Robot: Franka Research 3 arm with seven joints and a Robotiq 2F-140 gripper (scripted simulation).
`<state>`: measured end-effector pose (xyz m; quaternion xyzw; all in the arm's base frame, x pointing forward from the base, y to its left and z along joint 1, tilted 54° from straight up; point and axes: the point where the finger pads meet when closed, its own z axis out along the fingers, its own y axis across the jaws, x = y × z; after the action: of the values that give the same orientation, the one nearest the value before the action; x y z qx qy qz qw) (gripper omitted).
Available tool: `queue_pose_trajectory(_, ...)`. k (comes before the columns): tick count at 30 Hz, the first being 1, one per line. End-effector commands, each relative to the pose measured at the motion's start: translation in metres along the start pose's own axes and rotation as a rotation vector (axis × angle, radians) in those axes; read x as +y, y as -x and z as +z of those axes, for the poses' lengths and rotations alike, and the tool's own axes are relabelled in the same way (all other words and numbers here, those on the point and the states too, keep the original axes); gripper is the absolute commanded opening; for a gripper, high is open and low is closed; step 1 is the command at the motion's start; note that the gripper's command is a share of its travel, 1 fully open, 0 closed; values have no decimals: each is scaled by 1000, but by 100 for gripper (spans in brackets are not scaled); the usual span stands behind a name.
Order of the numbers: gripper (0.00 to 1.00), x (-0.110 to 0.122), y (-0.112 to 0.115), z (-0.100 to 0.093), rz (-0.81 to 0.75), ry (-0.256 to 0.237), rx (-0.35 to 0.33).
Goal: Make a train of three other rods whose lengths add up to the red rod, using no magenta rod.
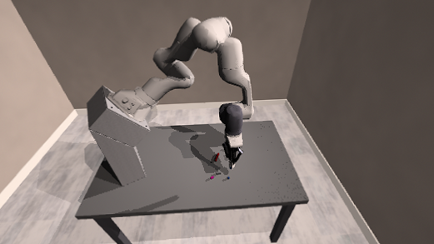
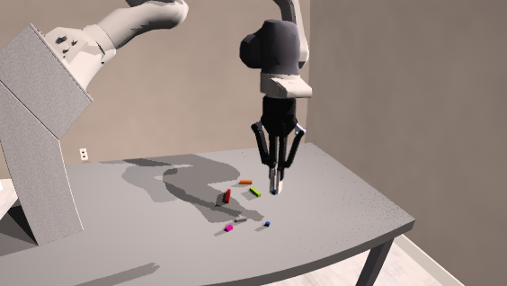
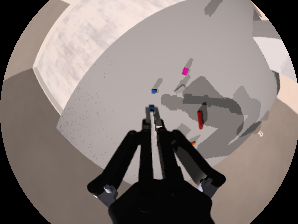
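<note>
My gripper (image 1: 232,167) (image 2: 275,189) (image 3: 151,113) is shut on a small blue rod (image 2: 273,192) (image 3: 151,107), held at the fingertips above the table. A second blue rod (image 1: 228,178) (image 2: 267,223) (image 3: 154,91) lies on the table. A grey rod (image 2: 241,219) (image 3: 180,87) lies to its left in the exterior view, with a gap between them. The red rod (image 1: 217,157) (image 2: 227,196) (image 3: 200,120) lies farther back. An orange rod (image 2: 245,182) (image 3: 193,143) and a lime rod (image 2: 255,192) lie apart behind; the gripper hides the lime one in the wrist view.
A magenta rod (image 1: 212,177) (image 2: 228,227) (image 3: 185,71) lies near the grey rod, at its front left in the exterior view. The arm's shadow falls across the grey table (image 1: 159,171) (image 2: 148,238). The robot's pedestal (image 1: 119,160) (image 2: 40,180) stands at the left.
</note>
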<state>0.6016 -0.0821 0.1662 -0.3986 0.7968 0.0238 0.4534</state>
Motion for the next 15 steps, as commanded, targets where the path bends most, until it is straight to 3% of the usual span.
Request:
queue_pose_trajectory(1,3,9,6,-1,22,25,-16)
queue_pose_trajectory(15,3,6,4,-1,26,26,-16)
